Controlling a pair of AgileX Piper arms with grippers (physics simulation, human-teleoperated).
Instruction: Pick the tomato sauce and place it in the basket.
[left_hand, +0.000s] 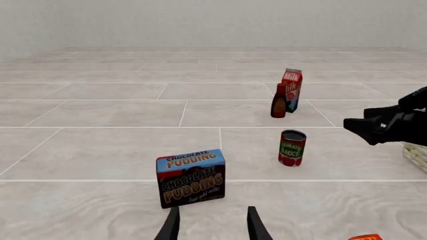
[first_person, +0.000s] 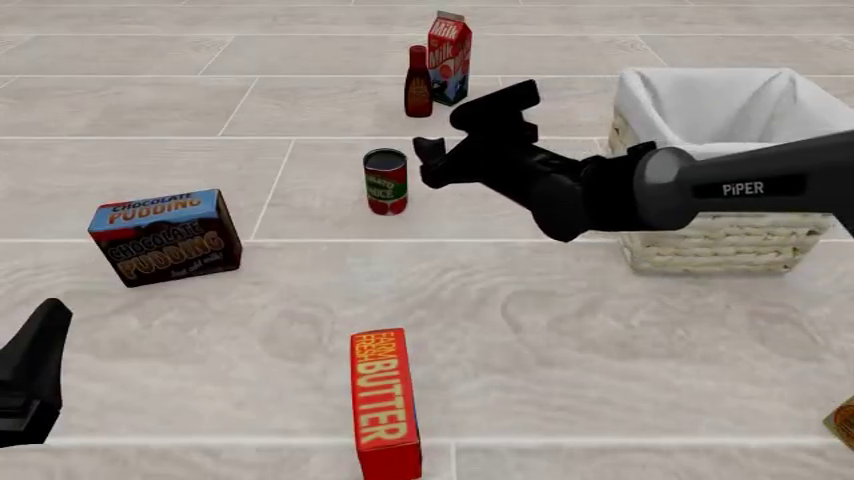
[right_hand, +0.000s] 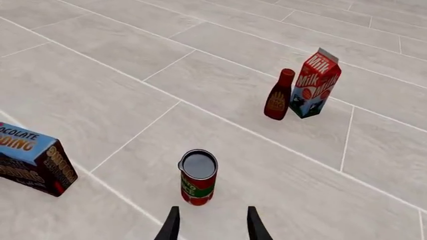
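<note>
1. The tomato sauce (first_person: 386, 181) is a small red can with a green band and a grey top. It stands up straight on the tiled table (first_person: 561, 330), to the left of the basket (first_person: 721, 160) and not inside it.
2. The right gripper (first_person: 451, 145) hangs in the air just beside the can, on its right. Its fingers (right_hand: 172, 226) are spread apart with nothing between them, and the can sits just ahead of their tips.
3. The left gripper (left_hand: 212, 226) is low at the near left of the table. Its fingers are spread too and hold nothing.
4. A chocolate pudding box (first_person: 166, 237) sits on the left, near the left gripper.
5. A dark red bottle (first_person: 419, 83) and a milk carton (first_person: 450, 58) stand side by side, behind the can.
6. A red butter box (first_person: 383, 403) lies flat at the near edge.
7. The basket is lined with white cloth.
</note>
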